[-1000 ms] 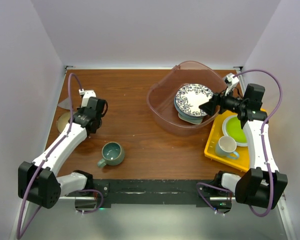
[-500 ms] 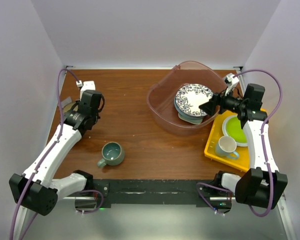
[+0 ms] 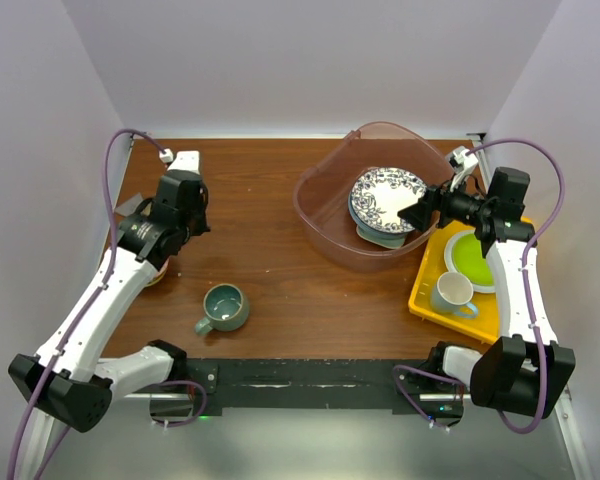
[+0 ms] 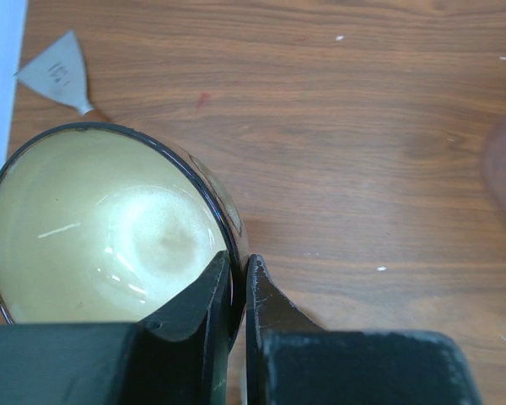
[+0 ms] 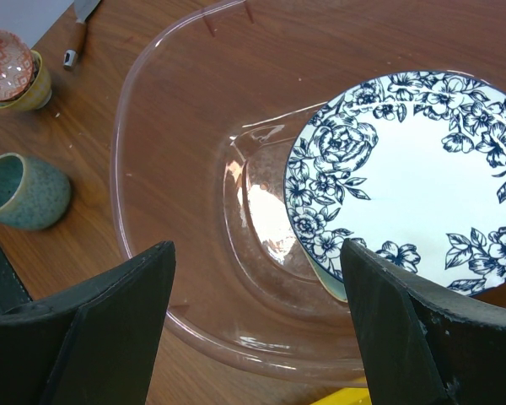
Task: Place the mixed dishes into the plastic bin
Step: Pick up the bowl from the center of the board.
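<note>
The wooden table [image 3: 270, 200] is carrying a bin [image 3: 315, 215] at its far right, sitting just beside a yellow tray [image 3: 425, 290] along the right edge. A mug [image 3: 224, 307] is standing near the front left. A blade [image 4: 63, 74] is lying by the left edge near a bowl [image 4: 110, 228], which is lifted.

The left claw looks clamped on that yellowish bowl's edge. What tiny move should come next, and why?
Probably carry the lifted bowl a little to the right, toward the bin. The left gripper is shut on its rim, one finger inside and one outside. The plastic bin stands off to the right with high walls, so the bowl likely needs to stay high while crossing.
</note>
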Robot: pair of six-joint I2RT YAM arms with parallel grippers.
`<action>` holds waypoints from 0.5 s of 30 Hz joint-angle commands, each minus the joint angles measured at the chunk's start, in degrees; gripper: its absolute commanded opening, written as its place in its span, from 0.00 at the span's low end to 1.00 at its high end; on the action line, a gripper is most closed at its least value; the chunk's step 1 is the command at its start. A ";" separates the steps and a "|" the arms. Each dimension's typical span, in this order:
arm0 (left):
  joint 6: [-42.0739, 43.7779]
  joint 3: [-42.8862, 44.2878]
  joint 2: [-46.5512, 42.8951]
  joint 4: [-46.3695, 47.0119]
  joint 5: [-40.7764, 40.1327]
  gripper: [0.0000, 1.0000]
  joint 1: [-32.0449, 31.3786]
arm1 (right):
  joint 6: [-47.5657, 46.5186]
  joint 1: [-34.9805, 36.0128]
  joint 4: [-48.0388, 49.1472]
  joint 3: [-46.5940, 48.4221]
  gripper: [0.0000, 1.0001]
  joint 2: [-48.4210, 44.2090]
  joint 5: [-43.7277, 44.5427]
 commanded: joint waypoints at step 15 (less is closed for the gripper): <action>2.80 6.57 1.82 6.77 6.21 0.00 -11.27 | -0.72 -0.25 1.58 0.34 0.84 -0.89 -1.33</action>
